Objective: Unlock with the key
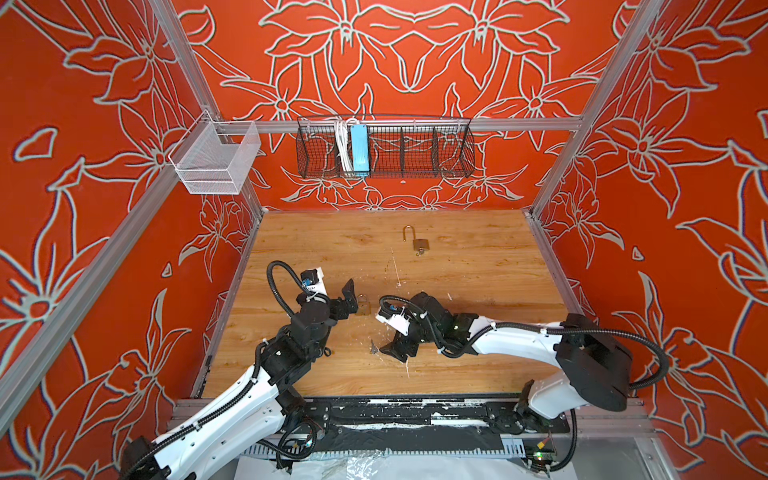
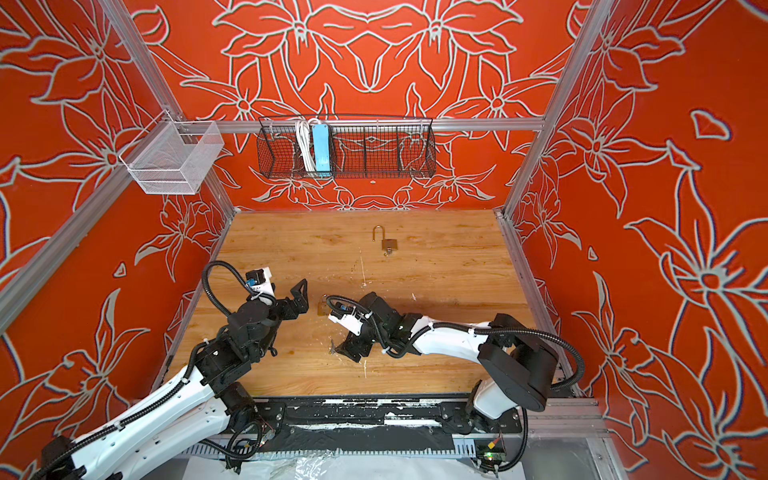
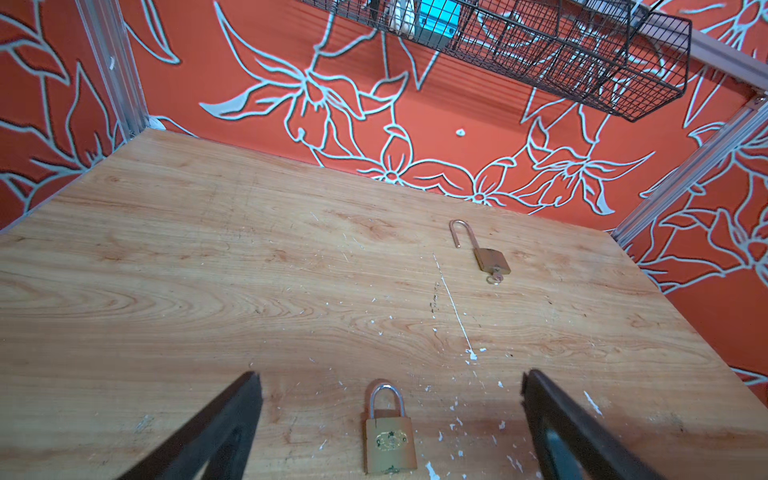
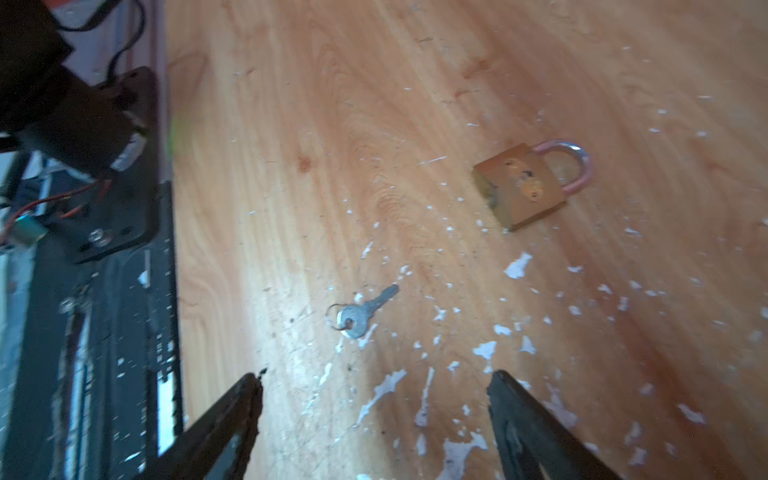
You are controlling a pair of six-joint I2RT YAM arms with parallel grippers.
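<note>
A: Left arm pose?
B: Comes in from 7 o'clock of the table [image 1: 478,266] with its elbow bent and its wrist low. The left gripper [image 3: 391,376] points toward 1 o'clock, jaws spread wide. In the left wrist view the padlock [image 3: 390,440] lies flat in the gap between the fingers [image 3: 232,415], and neither finger touches it.
A: Padlock position?
B: About table centre, a touch toward 9 o'clock. Shackle seated in the body.
A: Right arm?
B: Based at 5 o'clock. The forearm runs toward 9 o'clock and the wrist bends down toward 7. The right gripper [image 4: 376,376] is wide apart and holds nothing.
A: Key?
B: The key [image 4: 361,316] lies flat on the wood at 6 o'clock of the padlock, well apart from it. It sits just ahead of the right fingertips, untouched, with a small ring on its head.
A: Anything else?
B: A second lock [image 1: 419,243] toward 12 o'clock has its shackle swung out and a key in its base.
</note>
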